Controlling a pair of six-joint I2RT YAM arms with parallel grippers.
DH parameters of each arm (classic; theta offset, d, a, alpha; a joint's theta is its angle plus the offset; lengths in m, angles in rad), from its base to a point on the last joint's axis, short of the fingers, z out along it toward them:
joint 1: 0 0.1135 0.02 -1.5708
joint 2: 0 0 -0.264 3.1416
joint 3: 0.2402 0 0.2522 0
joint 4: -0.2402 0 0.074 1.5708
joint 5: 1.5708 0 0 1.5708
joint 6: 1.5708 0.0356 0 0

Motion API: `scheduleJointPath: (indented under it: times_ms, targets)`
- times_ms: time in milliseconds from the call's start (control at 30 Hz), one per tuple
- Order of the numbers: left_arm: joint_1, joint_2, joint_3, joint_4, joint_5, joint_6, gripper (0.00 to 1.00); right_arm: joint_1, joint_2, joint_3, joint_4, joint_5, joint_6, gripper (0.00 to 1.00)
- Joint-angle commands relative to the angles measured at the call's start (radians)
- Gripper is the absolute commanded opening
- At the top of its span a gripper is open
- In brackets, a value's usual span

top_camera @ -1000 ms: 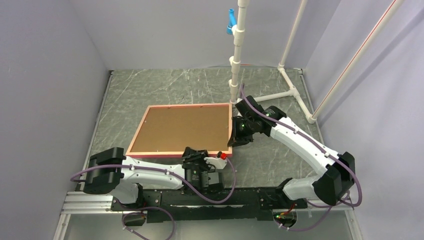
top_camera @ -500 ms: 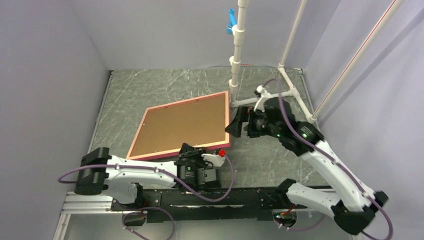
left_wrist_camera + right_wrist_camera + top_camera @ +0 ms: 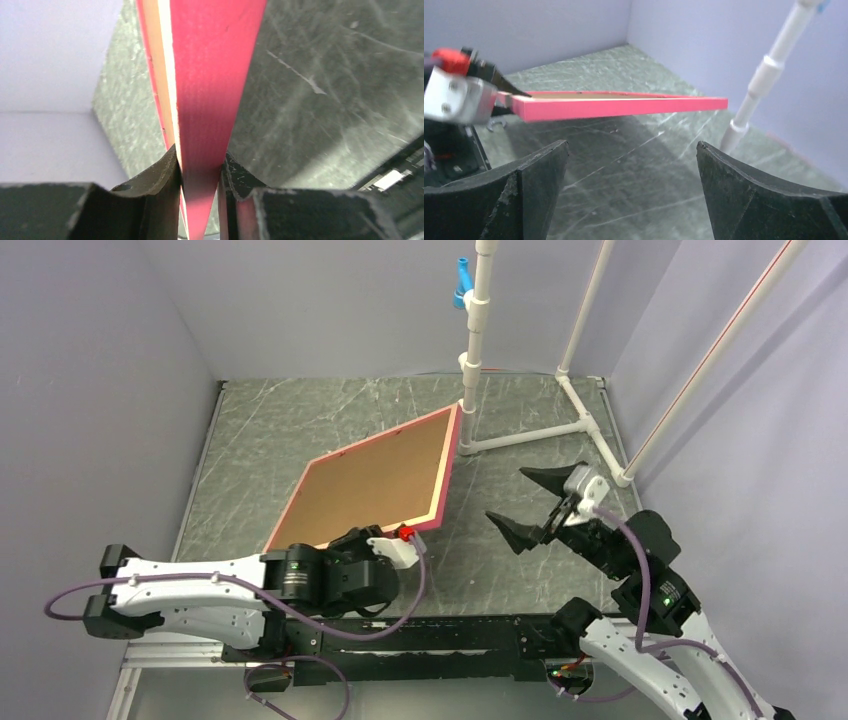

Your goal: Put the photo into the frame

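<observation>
salmon frame (image 3: 446,465) tilted, seemingly airborne | left jaws clamp edge | right jaws apart

Left claw (image 3: 200,167) clamped, left arm stretched low, right claw (image 3: 505,493) spread wide, right arm held high

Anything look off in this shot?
The frame hangs askew: the left gripper alone pinches its near edge and holds it tilted above the table, brown back up. The right gripper is open and clear of it. No photo is in view.
</observation>
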Motion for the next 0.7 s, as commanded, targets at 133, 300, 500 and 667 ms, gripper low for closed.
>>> scheduleJointPath:
  times_ms: [133,300,500,667]
  targets:
    - [-0.018,-0.156,-0.004,0.21,0.408,-0.049,0.0,0.002,0.059,-0.032,0.113,-0.442,-0.52,1.0]
    - [-0.018,-0.158,-0.001,0.177,0.43,-0.067,0.0,0.005,0.189,0.006,0.099,-0.569,-0.705,1.0]
    - [-0.017,-0.152,0.0,0.179,0.428,-0.072,0.0,0.022,0.306,0.027,0.158,-0.644,-0.854,0.99]
    - [-0.017,-0.155,0.0,0.178,0.426,-0.075,0.0,0.052,0.389,0.098,0.108,-0.69,-0.948,0.93]
